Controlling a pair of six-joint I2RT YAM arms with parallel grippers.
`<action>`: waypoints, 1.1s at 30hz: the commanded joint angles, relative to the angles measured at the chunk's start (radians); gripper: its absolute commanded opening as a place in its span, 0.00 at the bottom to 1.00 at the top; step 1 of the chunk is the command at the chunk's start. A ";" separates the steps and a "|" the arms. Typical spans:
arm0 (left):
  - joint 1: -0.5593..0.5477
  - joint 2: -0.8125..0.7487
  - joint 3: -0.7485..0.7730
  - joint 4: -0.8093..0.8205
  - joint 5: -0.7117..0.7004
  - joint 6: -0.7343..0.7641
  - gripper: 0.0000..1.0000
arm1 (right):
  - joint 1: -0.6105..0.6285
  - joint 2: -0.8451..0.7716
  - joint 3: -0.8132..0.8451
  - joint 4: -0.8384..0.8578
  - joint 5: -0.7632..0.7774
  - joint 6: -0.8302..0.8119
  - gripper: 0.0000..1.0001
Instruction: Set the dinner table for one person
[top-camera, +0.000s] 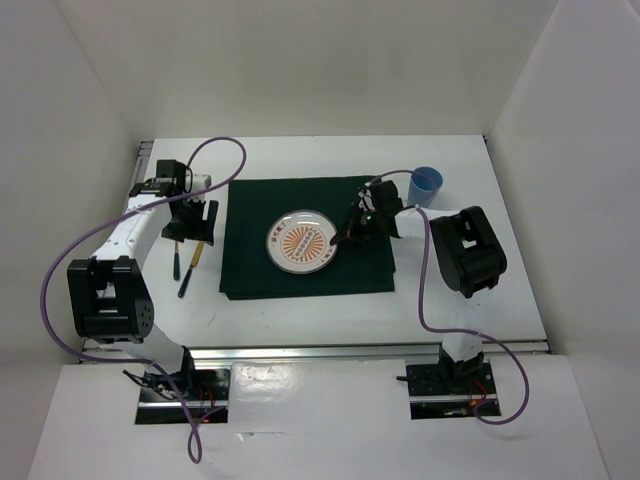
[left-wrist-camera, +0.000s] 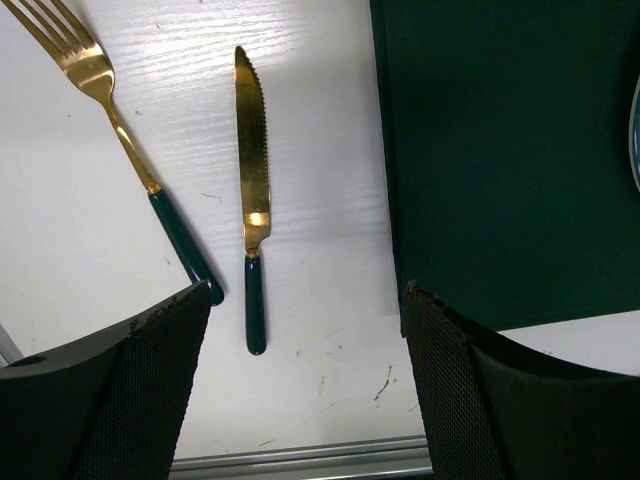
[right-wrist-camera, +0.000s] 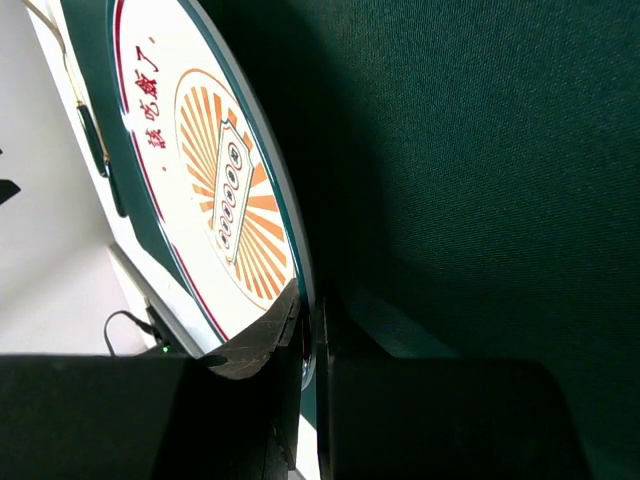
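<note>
A round plate (top-camera: 303, 241) with an orange sunburst print lies on the dark green placemat (top-camera: 250, 270) on the white dinner table (top-camera: 500, 270). My right gripper (top-camera: 340, 238) is shut on the plate's right rim; in the right wrist view the rim (right-wrist-camera: 300, 290) sits pinched between the fingers. A gold fork (left-wrist-camera: 110, 110) and a gold knife (left-wrist-camera: 253, 180), both with dark green handles, lie on the table left of the placemat. My left gripper (top-camera: 192, 222) hovers open over them, its fingers (left-wrist-camera: 130, 390) empty.
A blue cup (top-camera: 425, 185) stands on the table behind the placemat's right corner, close to the right arm. White walls enclose the table on three sides. A silver rail (top-camera: 370, 347) runs along the near edge.
</note>
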 joint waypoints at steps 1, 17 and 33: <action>0.005 -0.040 -0.011 0.007 0.016 -0.004 0.84 | -0.016 -0.035 0.004 0.010 0.068 -0.034 0.00; 0.005 -0.040 -0.011 0.007 0.025 -0.004 0.84 | -0.038 -0.255 0.165 -0.315 0.293 -0.229 0.73; 0.005 -0.040 -0.002 0.007 0.016 0.005 0.84 | -0.396 -0.164 0.598 -0.769 0.652 -0.267 0.71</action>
